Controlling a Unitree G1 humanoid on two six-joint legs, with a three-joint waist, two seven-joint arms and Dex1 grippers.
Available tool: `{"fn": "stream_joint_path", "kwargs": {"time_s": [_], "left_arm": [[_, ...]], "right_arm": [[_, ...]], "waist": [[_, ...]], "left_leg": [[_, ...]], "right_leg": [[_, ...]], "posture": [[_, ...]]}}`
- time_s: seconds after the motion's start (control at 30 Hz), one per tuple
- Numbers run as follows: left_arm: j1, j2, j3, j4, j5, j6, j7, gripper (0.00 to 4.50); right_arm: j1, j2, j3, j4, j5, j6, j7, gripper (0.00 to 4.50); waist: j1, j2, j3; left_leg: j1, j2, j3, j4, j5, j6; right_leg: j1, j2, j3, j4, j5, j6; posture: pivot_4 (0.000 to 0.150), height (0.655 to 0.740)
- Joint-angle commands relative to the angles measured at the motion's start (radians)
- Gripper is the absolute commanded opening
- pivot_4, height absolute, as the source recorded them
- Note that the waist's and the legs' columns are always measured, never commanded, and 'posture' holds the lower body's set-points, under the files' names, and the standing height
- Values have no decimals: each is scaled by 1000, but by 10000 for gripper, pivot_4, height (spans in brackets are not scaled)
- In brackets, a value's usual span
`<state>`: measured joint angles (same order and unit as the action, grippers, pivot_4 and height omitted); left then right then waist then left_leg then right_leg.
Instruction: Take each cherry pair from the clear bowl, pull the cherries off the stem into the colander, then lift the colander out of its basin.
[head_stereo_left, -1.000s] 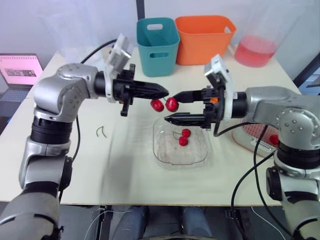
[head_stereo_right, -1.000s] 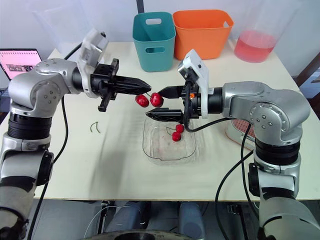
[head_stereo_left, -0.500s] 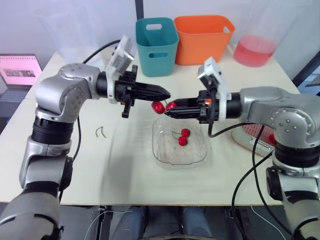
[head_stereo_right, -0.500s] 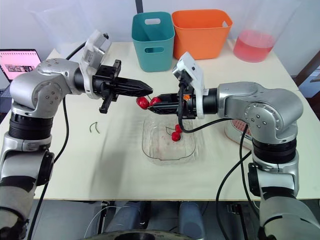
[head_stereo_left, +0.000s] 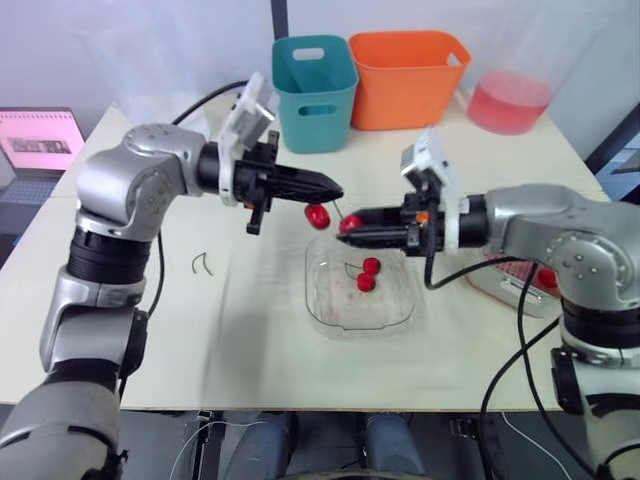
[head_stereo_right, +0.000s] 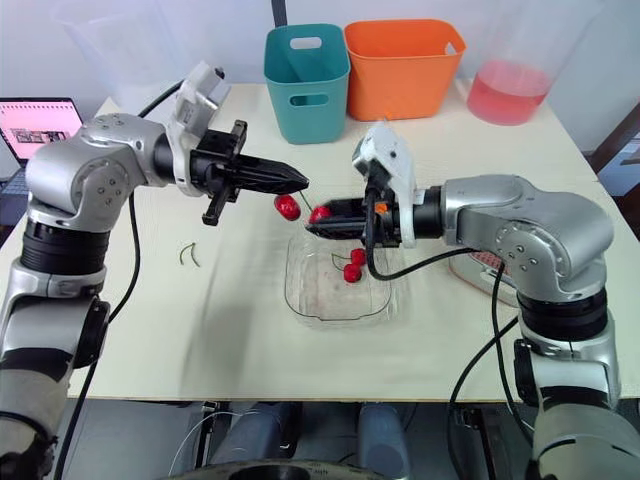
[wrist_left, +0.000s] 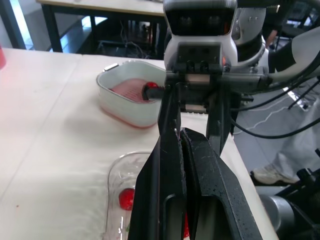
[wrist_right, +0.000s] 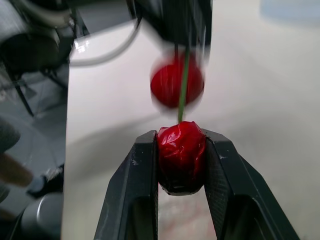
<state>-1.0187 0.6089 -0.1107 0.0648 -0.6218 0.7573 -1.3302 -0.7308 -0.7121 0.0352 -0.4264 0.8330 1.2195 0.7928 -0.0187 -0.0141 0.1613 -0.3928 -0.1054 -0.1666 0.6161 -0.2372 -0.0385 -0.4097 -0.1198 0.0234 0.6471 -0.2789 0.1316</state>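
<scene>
The left gripper (head_stereo_left: 335, 189) is held closed on the stem (wrist_right: 183, 85) of a cherry pair above the clear bowl (head_stereo_left: 320, 310). One cherry (head_stereo_left: 318, 215) hangs free, and the other cherry (wrist_right: 181, 152) is clamped by the right gripper (head_stereo_left: 348, 225). A second pair (head_stereo_left: 368, 273) lies in the bowl. The colander (wrist_left: 132, 90) is seated in its basin (wrist_left: 125, 107) on the bench (head_stereo_left: 250, 330), to the bowl's right.

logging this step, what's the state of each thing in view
left tool: shut on stem
right tool: shut on cherry
other cherry: hanging on stem, in air
bowl: upright, one pair inside
colander: seated in basin
spare stem: bare, lying on table
laptop: screen lit
</scene>
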Motion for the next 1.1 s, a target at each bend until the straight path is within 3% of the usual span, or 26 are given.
{"fn": "stream_joint_path", "kwargs": {"time_s": [0.03, 0.27, 0.43, 0.7, 1.0, 1.1], "left_arm": [[-34, 9, 45, -14, -10, -20, 1, 0], [-26, 6, 41, -8, 2, -33, -2, 0], [7, 15, 30, -24, 18, -51, 7, 0], [90, 16, 12, -53, 47, -91, 8, 0], [88, -14, -5, -14, 69, -118, 6, 0], [87, -14, -2, -15, 70, -117, 6, 0]], "right_arm": [[2, -12, -12, -18, 5, -12, 1, 11951], [23, -37, -49, -35, 11, -27, -7, 11951], [73, -160, -175, -23, -25, -84, 9, 11951], [421, -443, -339, 134, -279, -323, 71, 11951], [481, -443, -302, 330, -412, -467, 74, 11951], [471, -437, -289, 359, -433, -487, 74, 21599]], "waist": [[-2, 0, 0], [0, 0, 0], [4, 0, 0], [7, -1, 0], [0, 0, 0], [3, 0, 0]], "left_leg": [[0, 0, 0, 0, 0, 0], [0, 0, 0, 0, 0, 0], [0, 0, 0, 0, 0, 0], [0, -1, 4, 1, -1, 2], [1, 1, 8, 2, -2, 3], [0, 1, 8, 3, -1, 2]], "right_leg": [[0, 0, 0, 0, 0, 0], [0, 0, 0, 0, 0, 0], [0, 0, 0, 0, 0, 0], [1, 0, 0, -1, 0, 0], [1, 0, 1, 0, 0, 0], [1, 0, 1, 0, 0, 0]], "posture": [[1500, 7400], [1500, 7400], [1500, 7400], [1500, 7400], [1500, 7400], [1500, 7400]]}}
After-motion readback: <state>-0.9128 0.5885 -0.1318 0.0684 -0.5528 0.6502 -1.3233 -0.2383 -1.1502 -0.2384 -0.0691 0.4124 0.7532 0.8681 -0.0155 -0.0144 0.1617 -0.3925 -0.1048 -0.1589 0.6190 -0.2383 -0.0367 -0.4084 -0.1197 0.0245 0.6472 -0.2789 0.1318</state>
